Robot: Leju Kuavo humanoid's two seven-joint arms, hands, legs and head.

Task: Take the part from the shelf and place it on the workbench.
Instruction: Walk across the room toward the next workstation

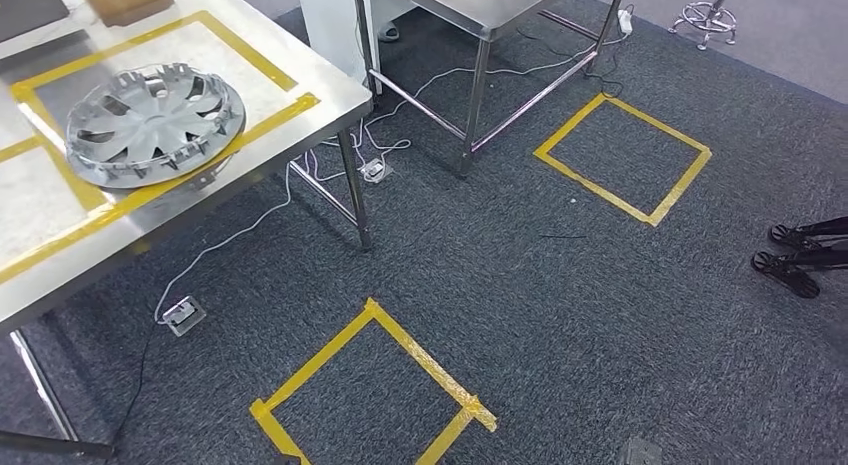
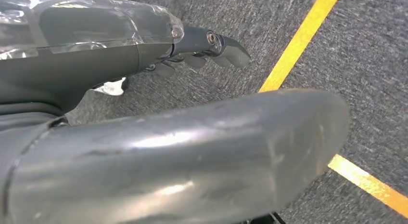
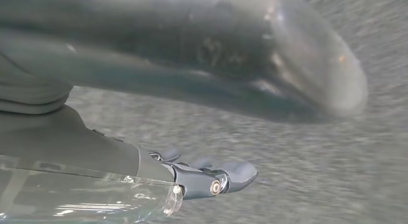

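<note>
Head view, operator: your silver wheel cover (image 1: 155, 123) lay flat on the steel workbench (image 1: 300, 75) at ten o'clock, inside a yellow tape outline (image 1: 255, 60); the bench ran off the frame there. A cardboard box (image 1: 125, 0) at eleven o'clock was cut off. Two yellow tape squares (image 1: 375, 385) marked the carpet (image 1: 560, 285). Your left hand (image 2: 192, 132) hung over carpet, fingers (image 2: 211, 48) extended and apart, holding nothing. Your right hand (image 3: 183, 74) appeared blurred, fingers (image 3: 216, 178) likewise extended, nothing held.
</note>
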